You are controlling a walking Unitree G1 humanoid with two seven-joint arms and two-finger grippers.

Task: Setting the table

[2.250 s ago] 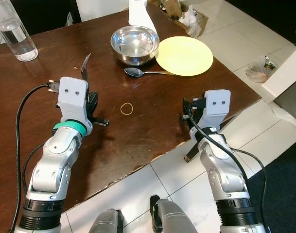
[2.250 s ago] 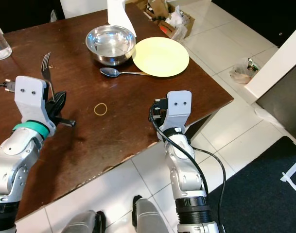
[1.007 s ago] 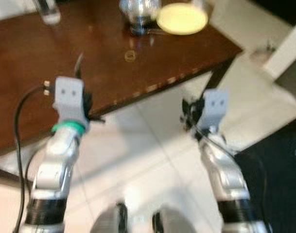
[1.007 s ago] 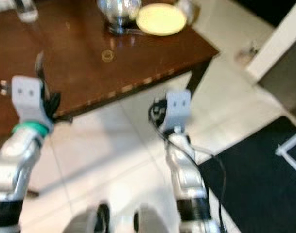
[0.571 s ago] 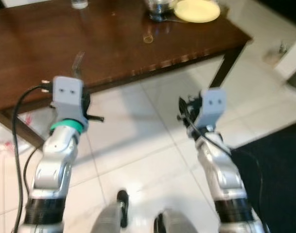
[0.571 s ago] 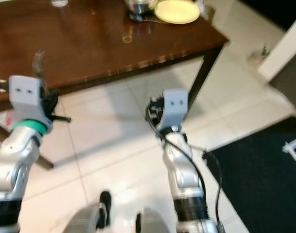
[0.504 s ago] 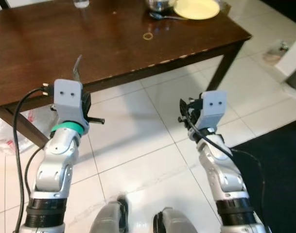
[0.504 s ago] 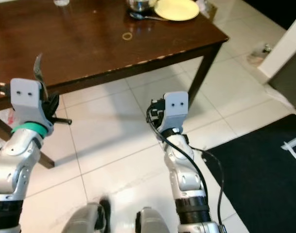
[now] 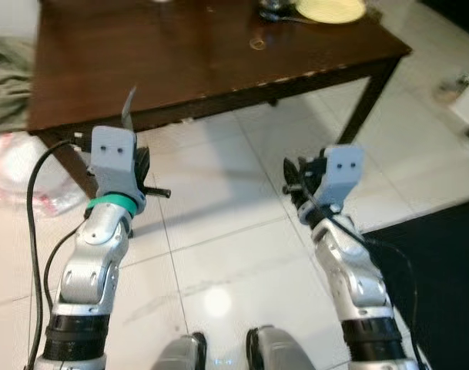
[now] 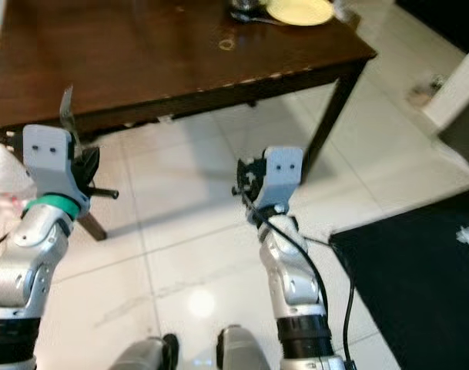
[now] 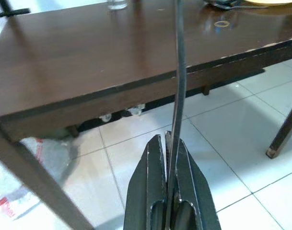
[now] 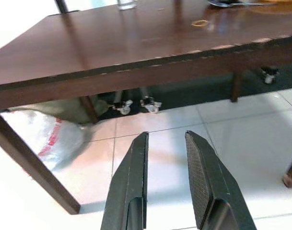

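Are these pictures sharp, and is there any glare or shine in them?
Head views: fairly sharp, slightly soft; a bright ceiling-light reflection on the floor tiles between the arms. Left wrist view: the fork clamped in the left gripper is crisp; the far end of the table gleams around the rubber band. Right wrist view: the right gripper is sharp, the tabletop glossy.

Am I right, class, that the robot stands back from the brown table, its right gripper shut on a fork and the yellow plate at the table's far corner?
Not quite: the left gripper is shut on the fork, as the left wrist view shows. The right gripper is open and holds nothing. The robot does stand back from the brown table, with the yellow plate at its far corner.
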